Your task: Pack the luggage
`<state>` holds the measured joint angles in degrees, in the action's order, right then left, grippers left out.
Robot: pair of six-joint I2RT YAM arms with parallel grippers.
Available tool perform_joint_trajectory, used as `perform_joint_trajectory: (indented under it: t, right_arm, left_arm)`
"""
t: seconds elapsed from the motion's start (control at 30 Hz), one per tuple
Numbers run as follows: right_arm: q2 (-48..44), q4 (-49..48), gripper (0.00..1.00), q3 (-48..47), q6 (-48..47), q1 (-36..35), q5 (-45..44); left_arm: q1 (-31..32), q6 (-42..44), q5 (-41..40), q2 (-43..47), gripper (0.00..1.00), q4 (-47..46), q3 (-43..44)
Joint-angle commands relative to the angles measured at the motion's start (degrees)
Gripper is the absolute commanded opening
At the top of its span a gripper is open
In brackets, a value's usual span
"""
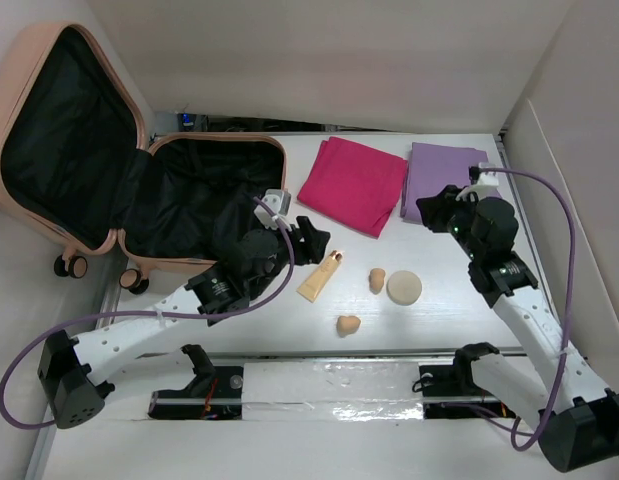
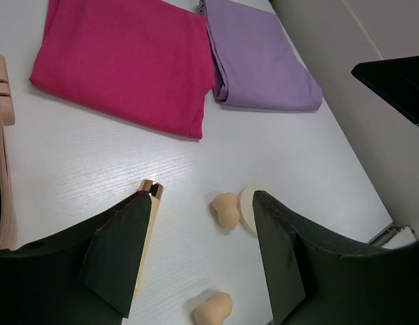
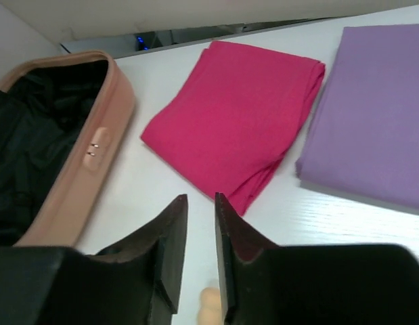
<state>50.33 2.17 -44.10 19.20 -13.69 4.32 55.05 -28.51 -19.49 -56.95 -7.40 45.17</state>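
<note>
The luggage (image 1: 219, 138) lies open at the table's far-left corner, black lining exposed. The left gripper (image 2: 202, 203) hovers just beside the cream tube (image 1: 320, 278), jaws wide apart and empty. The right gripper (image 3: 200, 203) has a narrow, empty gap between its jaws, near the pink cloth (image 3: 236, 128).

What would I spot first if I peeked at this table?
The big peach-pink luggage jumps out first. It lies wide open at the far left, with its black lining showing. Next come two bright folded cloths to its right: a hot-pink cloth in the middle and a purple cloth at the far right.
</note>
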Motion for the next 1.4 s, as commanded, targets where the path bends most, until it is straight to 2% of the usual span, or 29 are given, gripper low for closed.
perform_joint_trajectory:
  t: [0.0, 0.07, 0.1, 0.13, 0.17, 0.23, 0.3, 0.33, 0.37, 0.43, 0.47, 0.5, 0.53, 0.6, 0.9, 1.17, 1.3, 1.37]
  right_arm:
    - [-1.0, -0.9, 0.12, -1.6, -1.1, -2.1, 0.3]
    - [-0.6, -0.6, 0.00, -1.2, -1.1, -2.9, 0.2]
    - [-0.3, 0.0, 0.00, -1.3, -1.4, -2.9, 0.1]
    - [-0.1, 0.7, 0.00, -1.6, -1.8, -3.9, -0.1]
    - [0.0, 1.4, 0.00, -1.4, -2.0, -5.4, -0.6]
    - [0.1, 1.3, 0.00, 0.1, -2.1, -7.0, -3.3]
    - [0.0, 0.2, 0.00, 1.2, -1.6, -8.2, -4.1]
    - [0.0, 0.2, 0.00, 1.6, -1.5, -9.0, -5.7]
    - [-0.1, 0.3, 0.03, 1.9, -1.5, -9.0, -6.6]
    - [-0.4, 0.2, 0.21, 2.3, -1.4, -9.0, -7.3]
    - [-0.6, 0.0, 0.27, 2.8, -1.4, -9.0, -7.4]
    - [-0.9, -0.2, 0.38, 3.1, -1.4, -9.0, -7.4]
    - [-1.5, -0.7, 0.42, 3.5, -1.3, -9.0, -7.1]
    - [-2.2, -1.6, 0.48, 4.2, -1.1, -9.0, -7.1]
    - [-2.9, -1.6, 0.49, 4.9, -0.9, -9.0, -5.9]
    - [-2.6, -3.0, 0.49, 5.1, -1.2, -9.0, -4.8]
    - [-2.9, -2.8, 0.49, 4.9, -1.4, -9.0, -4.8]
    - [-3.2, -2.9, 0.49, 5.0, -1.3, -9.0, -4.9]
  left_arm:
    - [0.1, -0.1, 1.8, -0.3, 0.59, -0.1, -1.0]
    - [0.1, 1.0, 2.4, -1.1, 0.55, -0.7, -1.3]
    - [0.1, 1.8, 2.9, -1.7, 0.47, -1.2, -1.5]
    - [0.1, 2.6, 3.3, -3.7, 0.25, -1.2, -0.9]
    - [0.7, 3.6, 3.3, -5.1, 0.15, 0.5, 0.1]
    - [1.5, 4.5, 1.7, -9.9, 0.05, 3.1, 3.0]
    - [2.0, 5.2, 0.9, -13.0, 0.10, 5.7, 4.2]
    - [2.0, 5.3, 0.5, -15.9, 0.26, 6.3, 5.0]
    - [2.0, 5.5, 0.2, -17.2, 0.38, 6.6, 5.2]
    - [2.0, 6.5, 0.6, -20.3, 0.56, 7.0, 5.9]
    - [2.0, 6.6, 0.9, -21.3, 0.60, 7.3, 6.0]
    - [2.0, 7.1, 1.2, -22.0, 0.63, 7.2, 5.9]
    - [2.0, 7.4, 1.6, -23.5, 0.66, 7.1, 5.7]
    - [2.0, 7.9, 2.2, -24.8, 0.67, 6.6, 5.7]
    - [-1.4, 11.7, 4.4, -35.2, 0.66, 2.7, 7.2]
    - [-2.6, 13.7, 0.8, -41.0, 0.66, 0.9, 9.1]
    - [-2.6, 14.8, 2.6, -42.2, 0.58, -0.2, 9.0]
    - [-2.6, 14.8, 3.4, -42.9, 0.50, -0.7, 8.5]
